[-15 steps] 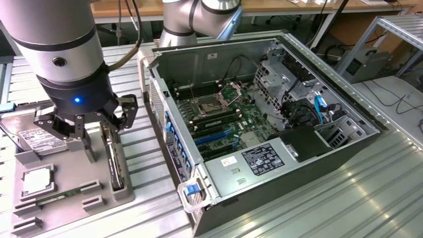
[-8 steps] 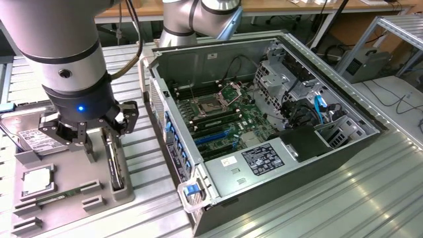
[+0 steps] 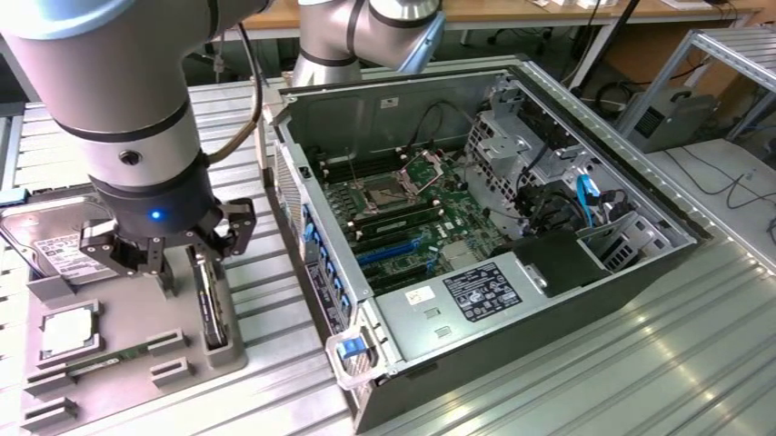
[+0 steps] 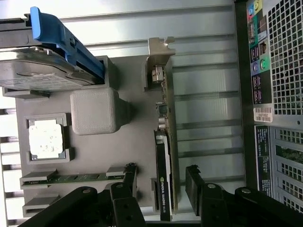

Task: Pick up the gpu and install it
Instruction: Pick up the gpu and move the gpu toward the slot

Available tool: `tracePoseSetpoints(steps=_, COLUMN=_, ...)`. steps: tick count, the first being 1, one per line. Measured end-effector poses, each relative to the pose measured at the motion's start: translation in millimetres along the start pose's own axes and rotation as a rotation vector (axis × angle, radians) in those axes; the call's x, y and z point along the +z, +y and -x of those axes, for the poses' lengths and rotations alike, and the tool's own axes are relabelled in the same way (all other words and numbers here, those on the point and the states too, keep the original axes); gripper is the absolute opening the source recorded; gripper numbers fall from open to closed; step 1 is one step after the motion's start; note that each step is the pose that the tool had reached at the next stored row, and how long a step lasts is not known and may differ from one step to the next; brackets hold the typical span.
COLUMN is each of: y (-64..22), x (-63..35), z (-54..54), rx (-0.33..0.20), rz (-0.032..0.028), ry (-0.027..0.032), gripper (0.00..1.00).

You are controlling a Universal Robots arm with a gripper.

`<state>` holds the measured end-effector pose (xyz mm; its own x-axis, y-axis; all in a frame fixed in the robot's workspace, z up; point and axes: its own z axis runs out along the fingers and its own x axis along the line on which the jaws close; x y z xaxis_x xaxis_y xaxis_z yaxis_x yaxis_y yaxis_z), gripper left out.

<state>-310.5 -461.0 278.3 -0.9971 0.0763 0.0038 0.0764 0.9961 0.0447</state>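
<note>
Black gripper [image 4: 162, 168], fingers spread wide and empty, poised either side of thin black gpu card with silver end bracket [image 4: 164, 142], standing on edge in grey plastic tray [image 4: 137, 85], lower left of exterior view. Risk: off-centre closing tilts card, jams it in slot.
</note>
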Motion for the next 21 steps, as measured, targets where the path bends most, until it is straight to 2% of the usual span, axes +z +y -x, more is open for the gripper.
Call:
tracePoseSetpoints(steps=8, y=-0.5, x=11.6, z=0.5, rx=0.0, rz=-0.0004, ry=0.005, gripper=0.54)
tracePoseSetpoints(steps=11, y=-0.6, x=17.9, z=2.2, rx=0.0, rz=-0.0007, ry=0.0086, gripper=0.54)
tracePoseSetpoints(steps=21, y=4.3, x=29.6, z=3.9, rx=0.001, rz=-0.0013, ry=0.0154, gripper=0.54)
